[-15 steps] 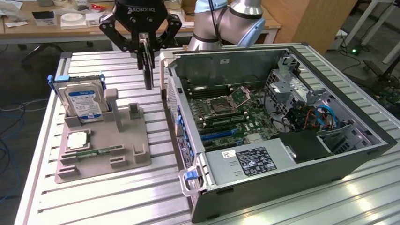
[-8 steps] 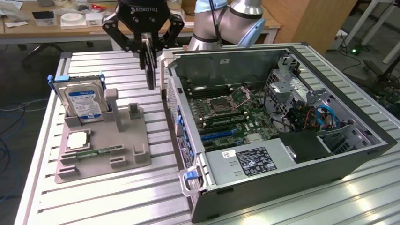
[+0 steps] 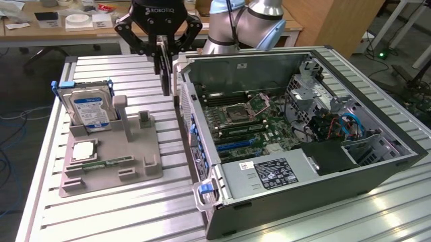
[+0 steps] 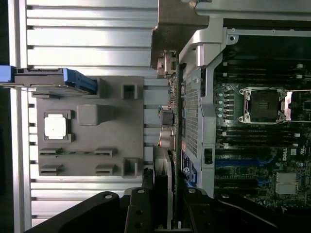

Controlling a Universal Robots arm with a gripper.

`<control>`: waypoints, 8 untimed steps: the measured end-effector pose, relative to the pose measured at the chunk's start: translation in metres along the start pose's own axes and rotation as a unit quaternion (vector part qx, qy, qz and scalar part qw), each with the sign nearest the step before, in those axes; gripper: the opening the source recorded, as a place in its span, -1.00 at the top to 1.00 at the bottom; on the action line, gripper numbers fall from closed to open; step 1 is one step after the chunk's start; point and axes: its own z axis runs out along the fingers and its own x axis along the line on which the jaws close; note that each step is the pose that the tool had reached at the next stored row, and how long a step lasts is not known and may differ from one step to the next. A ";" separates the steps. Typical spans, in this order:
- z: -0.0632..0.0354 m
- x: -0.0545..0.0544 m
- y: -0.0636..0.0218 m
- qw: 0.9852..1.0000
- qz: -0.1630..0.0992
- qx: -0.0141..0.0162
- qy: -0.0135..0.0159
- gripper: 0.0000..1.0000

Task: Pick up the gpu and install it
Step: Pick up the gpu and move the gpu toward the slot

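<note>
The gpu (image 3: 165, 75) hangs upright and edge-on, a thin dark card with a pale metal edge, above the gap between the grey parts holder (image 3: 145, 174) and the open computer case (image 3: 377, 169). My gripper (image 3: 163, 50) is shut on its upper edge. In the wrist view the gpu (image 4: 163, 170) runs away from my gripper (image 4: 164, 216) between the black fingers (image 4: 138, 208). It sits just outside the case's rear wall (image 4: 192, 111). The motherboard (image 3: 253, 123) with its blue slots (image 3: 235, 143) lies inside the case, apart from the card.
The grey holder carries a silver hard drive with a blue label (image 3: 91, 111), a processor chip (image 3: 83, 150) and a narrow green memory stick (image 3: 108, 164). The case's power supply (image 3: 269, 174) and cables (image 3: 340, 126) fill its near and right side. A slatted metal table (image 3: 121, 217) lies beneath.
</note>
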 end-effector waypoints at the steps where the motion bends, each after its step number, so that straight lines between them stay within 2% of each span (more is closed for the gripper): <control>1: 0.0000 -0.001 0.0000 1.000 0.000 0.000 0.000 0.45; 8: 0.0000 -0.005 0.0000 1.000 0.000 0.000 0.000 0.45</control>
